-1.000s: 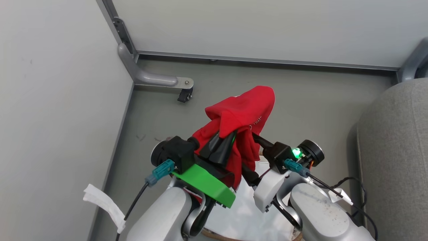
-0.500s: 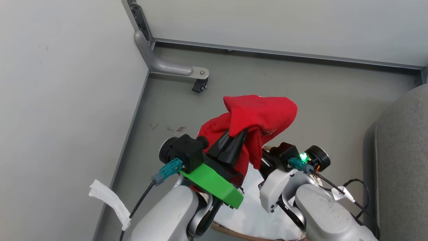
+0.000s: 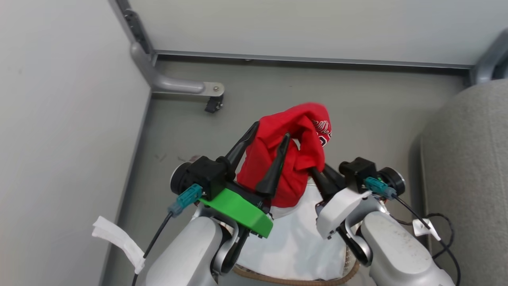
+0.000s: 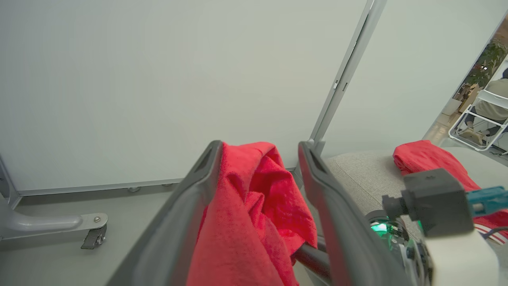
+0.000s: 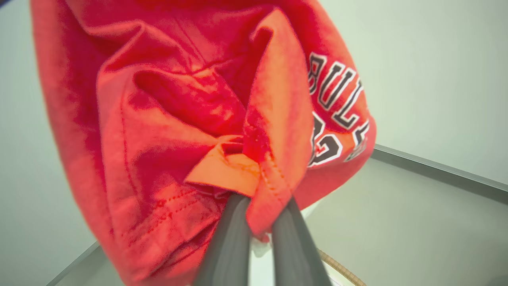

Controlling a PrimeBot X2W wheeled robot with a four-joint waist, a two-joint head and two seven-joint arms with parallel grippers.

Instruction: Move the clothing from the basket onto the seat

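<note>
Moved: left gripper (image 3: 270, 131) is now wide open around jersey (image 3: 301, 123).
Right gripper (image 5: 264, 202): pinches jersey.
Basket (image 3: 278, 280): white liner (image 3: 293, 242) inside.

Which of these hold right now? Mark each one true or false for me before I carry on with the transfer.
1. The left gripper is shut on the jersey. False: its jaws stand open, one finger on either side of the cloth.
2. The right gripper is shut on the jersey. True.
3. The jersey lies on the seat. False: it is held up in the air, to the left of the seat.
4. Another red garment lies on the seat. True.
</note>
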